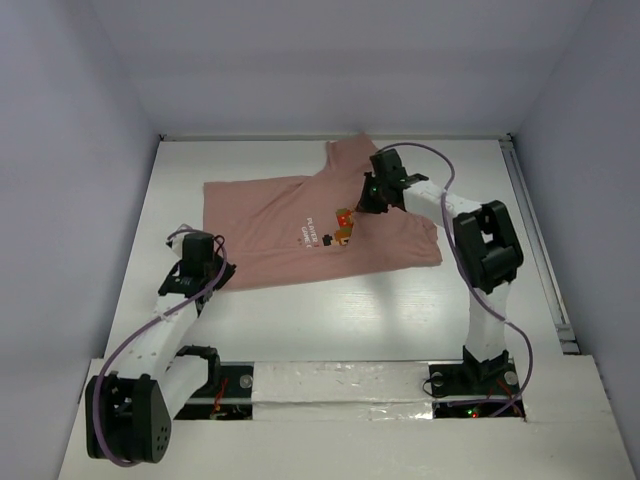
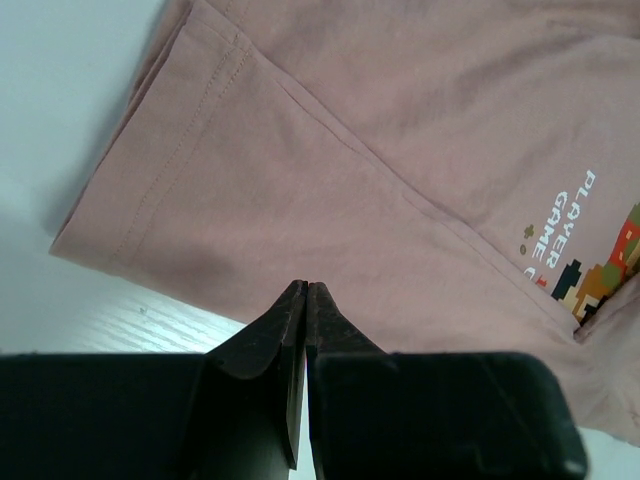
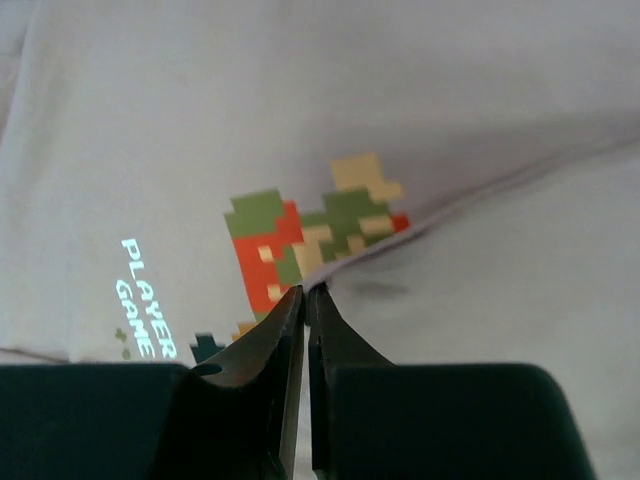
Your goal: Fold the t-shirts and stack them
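A dusty-pink t-shirt [image 1: 270, 225] was seen lying across the white surface [image 1: 400, 300], its pixel chest graphic [image 1: 343, 228] facing up. The right end effector [image 1: 368, 203] was lowered onto the cloth just beside the graphic. The left end effector [image 1: 203, 272] was positioned at the shirt's near-left corner.

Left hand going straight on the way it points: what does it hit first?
The pink t-shirt: the shut left hand aims at plain cloth just inside its near edge. It may already touch; depth is unclear.
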You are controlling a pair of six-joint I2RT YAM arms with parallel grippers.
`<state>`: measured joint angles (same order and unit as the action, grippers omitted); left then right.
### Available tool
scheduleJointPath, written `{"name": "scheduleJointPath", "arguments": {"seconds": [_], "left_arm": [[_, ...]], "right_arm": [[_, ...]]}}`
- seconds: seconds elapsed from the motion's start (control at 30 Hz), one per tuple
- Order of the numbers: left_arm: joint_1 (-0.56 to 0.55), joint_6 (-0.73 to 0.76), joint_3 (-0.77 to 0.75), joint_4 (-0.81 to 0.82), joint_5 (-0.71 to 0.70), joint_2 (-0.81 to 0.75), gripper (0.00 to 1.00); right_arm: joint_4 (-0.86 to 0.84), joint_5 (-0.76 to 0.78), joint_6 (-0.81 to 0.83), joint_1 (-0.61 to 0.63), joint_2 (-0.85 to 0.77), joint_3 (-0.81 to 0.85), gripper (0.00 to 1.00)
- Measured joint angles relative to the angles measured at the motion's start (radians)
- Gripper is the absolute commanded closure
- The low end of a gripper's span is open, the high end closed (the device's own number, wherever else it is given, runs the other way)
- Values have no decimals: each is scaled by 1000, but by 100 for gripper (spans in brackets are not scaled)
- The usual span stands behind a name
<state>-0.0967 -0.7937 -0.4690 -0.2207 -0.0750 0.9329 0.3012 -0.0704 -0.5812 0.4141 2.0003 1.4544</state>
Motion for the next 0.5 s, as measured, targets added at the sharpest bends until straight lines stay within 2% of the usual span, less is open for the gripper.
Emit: {"name": "scheduleJointPath", "arguments": {"seconds": [0.03, 0.07, 0.13, 0.17, 0.23, 0.27, 0.33, 0.37, 0.4, 0.47, 0.5], "left_arm": [[-2, 0, -3, -7, 0, 0, 100], [-5, -1, -6, -11, 0, 0, 100], [-9, -4, -14, -17, 0, -1, 100], [-11, -6, -19, -18, 0, 0, 100], [-26, -11, -32, -19, -3, 0, 100], [-39, -14, -41, -19, -5, 1, 100], [-77, -21, -64, -13, -12, 15, 100], [-117, -30, -80, -10, -30, 34, 100], [-157, -39, -97, -2, -37, 55, 100], [-269, -57, -132, 20, -58, 115, 100], [-333, -69, -152, 33, -69, 158, 100]], "right_arm": [[12, 3, 10, 10, 26, 34, 82], [18, 6, 17, 17, 48, 58, 71], [31, 11, 35, 32, 79, 100, 63], [38, 13, 43, 39, 88, 114, 56], [51, 16, 53, 48, 87, 126, 51], [54, 18, 57, 53, 79, 127, 44], [58, 21, 66, 57, 53, 117, 43], [44, 24, 68, 58, 23, 88, 51], [34, 35, 74, 59, -27, 37, 64], [31, 64, 75, 59, -150, -84, 100], [16, 80, 73, 58, -218, -157, 100]]}}
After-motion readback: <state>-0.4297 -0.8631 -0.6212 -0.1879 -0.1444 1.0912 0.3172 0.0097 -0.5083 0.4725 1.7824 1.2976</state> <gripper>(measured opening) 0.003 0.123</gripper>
